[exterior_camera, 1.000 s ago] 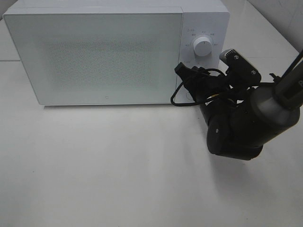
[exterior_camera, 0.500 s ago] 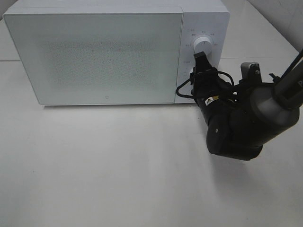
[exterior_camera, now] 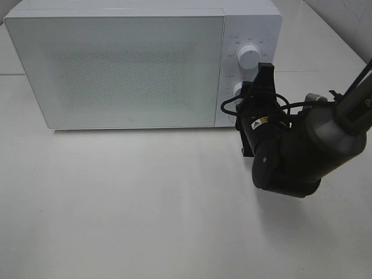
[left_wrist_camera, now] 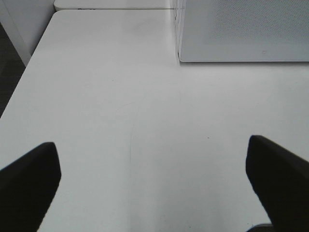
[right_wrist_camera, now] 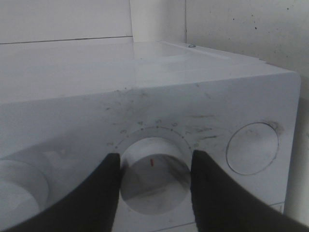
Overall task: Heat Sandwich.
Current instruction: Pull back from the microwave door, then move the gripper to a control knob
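High cam: white microwave (exterior_camera: 133,64) stands at the far side of the table (exterior_camera: 116,203), door (exterior_camera: 116,70) closed. The right gripper (exterior_camera: 251,92) is up against the control panel at the microwave's right end, at the lower knob (exterior_camera: 238,89), w/ the upper knob (exterior_camera: 249,55) just beyond it.

Left wrist cam: left gripper (left_wrist_camera: 154,193) is spread wide w/ nothing between its fingers (left_wrist_camera: 29,188), over bare table; the microwave's near corner lies ahead.

Right wrist cam: the black fingers (right_wrist_camera: 96,193) flank the lower knob and pinch it (snug on both sides). A round button (right_wrist_camera: 252,147) sits beside the knob.

Sandwich: seen in no view, so can't tell where it is.
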